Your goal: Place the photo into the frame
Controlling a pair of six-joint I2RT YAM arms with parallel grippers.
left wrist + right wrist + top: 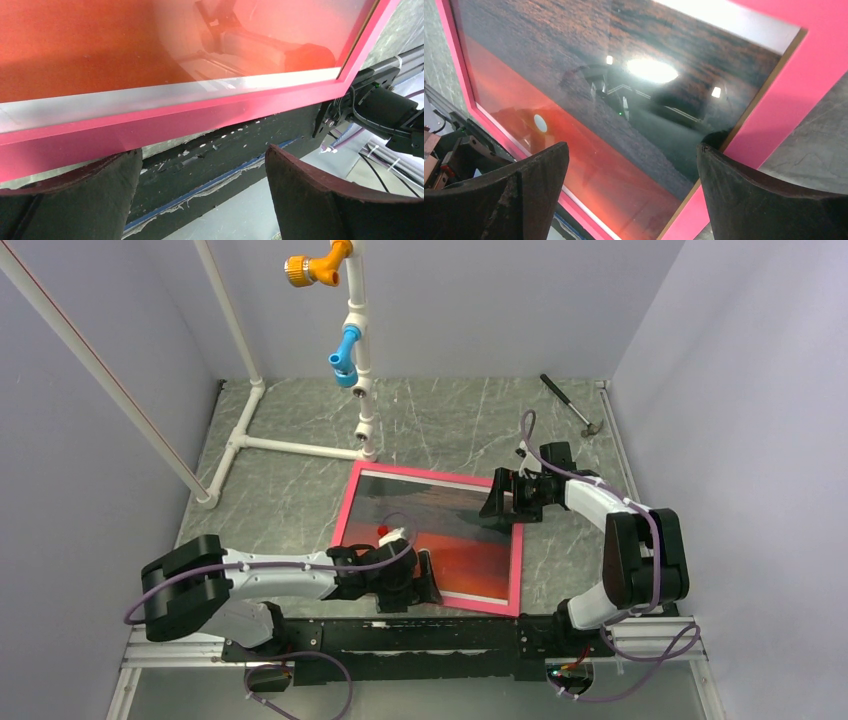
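The frame (pixel 344 508) lies flat on the table with its pink-red front up. The photo (pixel 470 558) shows inside it behind glass: orange-red sky, dark water, a white margin. My left gripper (pixel 415 585) hangs open over the frame's near edge. In the left wrist view the pink frame (pixel 175 117) and the photo (pixel 100 45) run just past my left gripper (pixel 202 150), with nothing between the fingers. My right gripper (pixel 500 498) stands open over the frame's far right part. In the right wrist view my right gripper (pixel 632 146) spans the photo (pixel 574 80) and the frame (pixel 784 100).
A white pipe stand (pixel 300 447) with orange and blue fittings rises at the back left. A small hammer-like tool (pixel 570 405) lies at the back right. A black rail (pixel 450 635) runs along the table's near edge. Grey walls close in on both sides.
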